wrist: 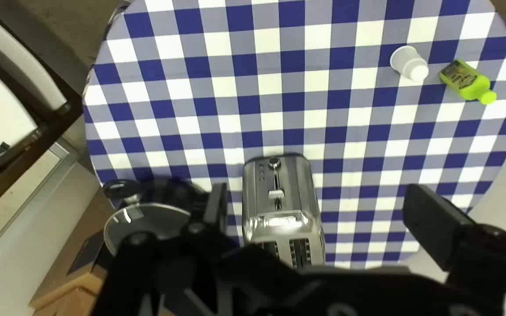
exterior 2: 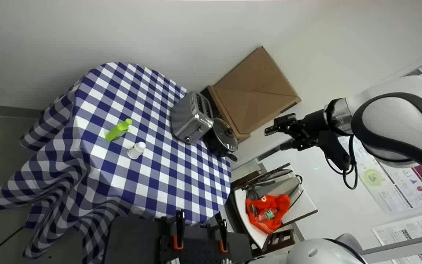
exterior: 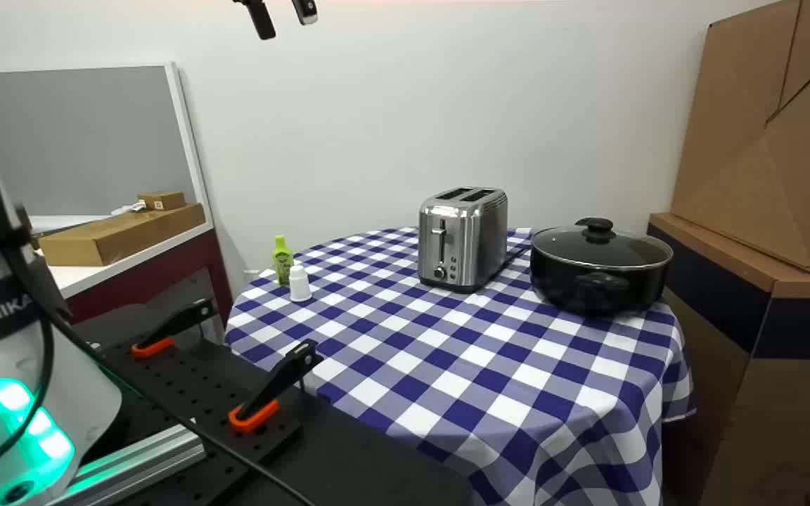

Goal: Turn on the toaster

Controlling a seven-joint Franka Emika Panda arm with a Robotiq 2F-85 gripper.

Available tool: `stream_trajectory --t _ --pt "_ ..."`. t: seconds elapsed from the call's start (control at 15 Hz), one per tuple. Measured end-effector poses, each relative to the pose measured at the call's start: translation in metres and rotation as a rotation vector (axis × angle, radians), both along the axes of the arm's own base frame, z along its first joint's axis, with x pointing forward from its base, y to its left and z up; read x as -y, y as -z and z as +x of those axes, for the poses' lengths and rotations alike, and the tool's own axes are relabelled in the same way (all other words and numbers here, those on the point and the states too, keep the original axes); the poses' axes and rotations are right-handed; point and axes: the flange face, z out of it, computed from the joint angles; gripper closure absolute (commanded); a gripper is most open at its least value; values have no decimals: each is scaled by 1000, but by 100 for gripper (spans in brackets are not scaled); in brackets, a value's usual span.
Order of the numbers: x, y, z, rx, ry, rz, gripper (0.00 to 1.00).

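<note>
The silver two-slot toaster (exterior: pixel 475 242) stands upright on the checkered tablecloth (exterior: pixel 405 362). It also shows in an exterior view (exterior 2: pixel 189 119) and in the wrist view (wrist: pixel 257 188). Its front has a push lever (exterior: pixel 439 232) in the upper part of a vertical slot, with a round knob (exterior: pixel 440 273) below. The lever also shows in the wrist view (wrist: pixel 276 193). My gripper (exterior: pixel 285 28) is open and empty, high above the table; it also shows in an exterior view (exterior 2: pixel 275 138). In the wrist view the fingers (wrist: pixel 316 191) are wide apart and hide part of the toaster's top.
A black lidded pot (exterior: pixel 591 284) stands beside the toaster. A green bottle (exterior: pixel 283 261) and a white cup-shaped item (exterior: pixel 299 284) stand at the table's other side. Cardboard boxes (exterior: pixel 763 154) rise behind the pot. Black clamps (exterior: pixel 275 386) sit on the robot's mount.
</note>
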Motion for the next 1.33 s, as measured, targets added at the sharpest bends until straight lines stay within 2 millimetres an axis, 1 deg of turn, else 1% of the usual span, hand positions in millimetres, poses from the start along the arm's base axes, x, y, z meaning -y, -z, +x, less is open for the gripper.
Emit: stream_trajectory --t 0.07,0.13,0.27,0.33,0.4,0.47,0.8,0.93,1.07,1.33 --pt "1 12 -3 -36 2 0 26" --pt "1 19 -3 -50 3 0 32" --pt "1 10 1 -38 2 1 47" --pt "0 6 3 -31 1 1 31" --pt "1 3 5 -31 2 3 61" --pt "1 2 6 -31 2 4 62" --pt "1 1 9 -23 0 -1 100" --pt "4 6 14 -25 6 -9 100" --pt "11 15 25 -32 15 -26 100" --pt "26 35 57 -28 8 -84 100"
